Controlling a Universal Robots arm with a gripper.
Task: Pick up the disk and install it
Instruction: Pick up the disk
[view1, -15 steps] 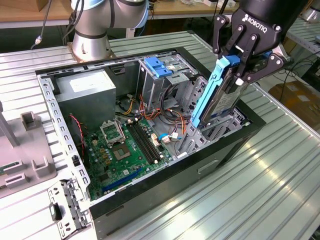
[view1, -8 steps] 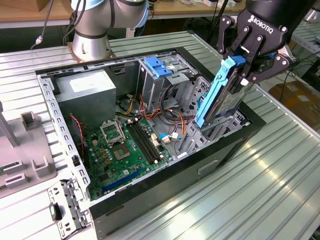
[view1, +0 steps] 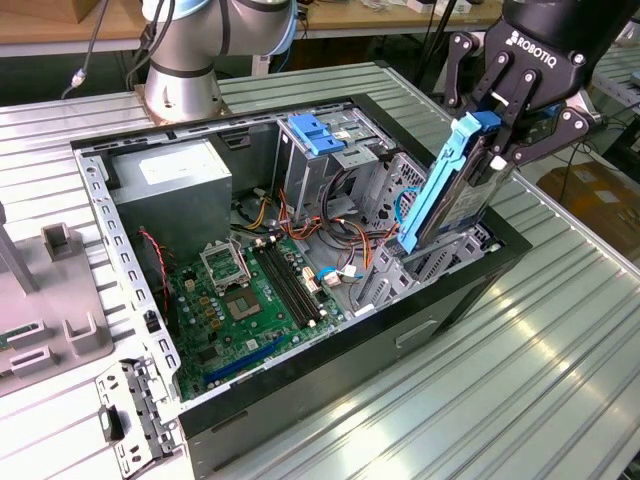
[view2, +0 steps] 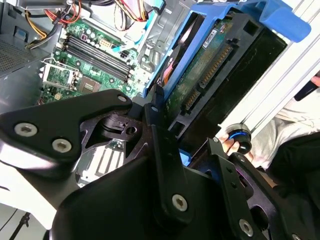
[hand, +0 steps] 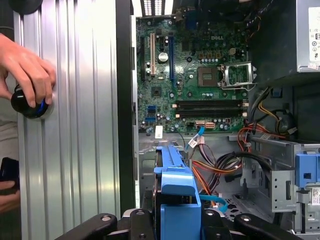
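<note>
Disk stands about upright at the exterior view's right end of the open computer case. Its lower end is at the drive bay and its upper end is clamped in the closed claw. If it tilts, I judge its blue rails could bind on the bay's metal edges and jam. The loose cables just beside the bay could get pinched. A person's hand rests on the worktop near the case.
</note>
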